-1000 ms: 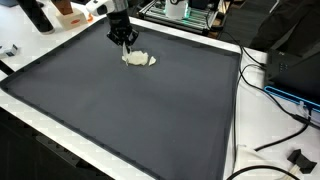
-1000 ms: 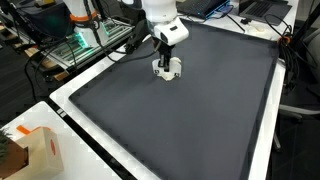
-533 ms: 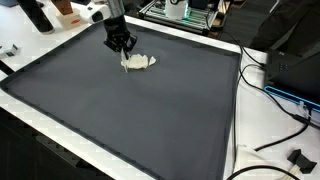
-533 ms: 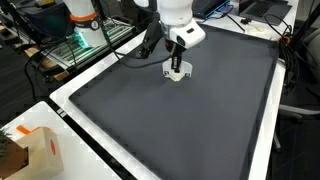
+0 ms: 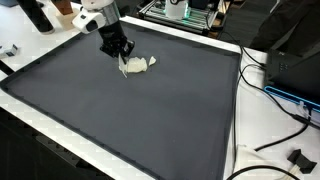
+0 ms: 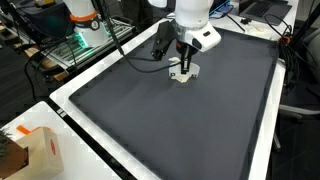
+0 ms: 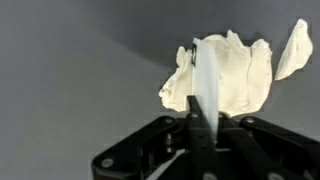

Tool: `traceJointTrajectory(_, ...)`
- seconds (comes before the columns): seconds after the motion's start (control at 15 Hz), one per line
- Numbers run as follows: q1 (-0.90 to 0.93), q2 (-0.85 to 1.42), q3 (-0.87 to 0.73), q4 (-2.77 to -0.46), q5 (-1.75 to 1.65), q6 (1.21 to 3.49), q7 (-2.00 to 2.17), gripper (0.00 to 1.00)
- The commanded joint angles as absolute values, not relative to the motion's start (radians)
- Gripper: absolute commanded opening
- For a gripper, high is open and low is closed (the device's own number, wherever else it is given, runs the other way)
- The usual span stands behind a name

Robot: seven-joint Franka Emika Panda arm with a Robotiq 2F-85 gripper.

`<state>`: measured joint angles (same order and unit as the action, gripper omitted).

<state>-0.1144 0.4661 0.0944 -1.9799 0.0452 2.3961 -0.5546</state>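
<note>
A crumpled white piece of dough lies on the dark grey mat point(image 5: 150, 110) near its far edge. My gripper point(image 5: 123, 63) is tilted over it and shut, holding a thin white scraper. From another side the dough point(image 6: 188, 74) shows just under the gripper point(image 6: 182, 70). In the wrist view the white edge of the scraper point(image 7: 235, 75) rises between the closed fingers of the gripper point(image 7: 203, 108), and the dough spreads out beyond them on the mat point(image 7: 70, 90).
The mat sits in a white table frame point(image 5: 245, 120). Cables point(image 5: 280, 95) and a black plug point(image 5: 298, 158) lie off one side. Electronics point(image 5: 180, 10) stand behind the mat. A cardboard box point(image 6: 35, 150) stands near a corner.
The arm has swung and tilted, moving the scraper a short way over the mat. The gripper has stayed shut on it throughout.
</note>
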Motion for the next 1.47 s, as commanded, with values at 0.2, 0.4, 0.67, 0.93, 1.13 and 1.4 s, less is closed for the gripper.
traceJointTrajectory(0.2,-0.133,0.479,0.086,-2.092,0.046,2.449,-0.554,0.01)
traceJointTrajectory(0.4,-0.138,0.437,0.077,-2.157,0.046,2.481,-0.542,0.01)
traceJointTrajectory(0.67,-0.131,0.372,0.051,-2.253,0.025,2.519,-0.487,0.01)
traceJointTrajectory(0.93,-0.134,0.322,0.035,-2.336,0.032,2.551,-0.453,0.01)
traceJointTrajectory(1.13,-0.136,0.308,0.029,-2.368,0.041,2.559,-0.449,0.01)
traceJointTrajectory(1.4,-0.159,0.366,0.061,-2.307,0.127,2.589,-0.522,0.01)
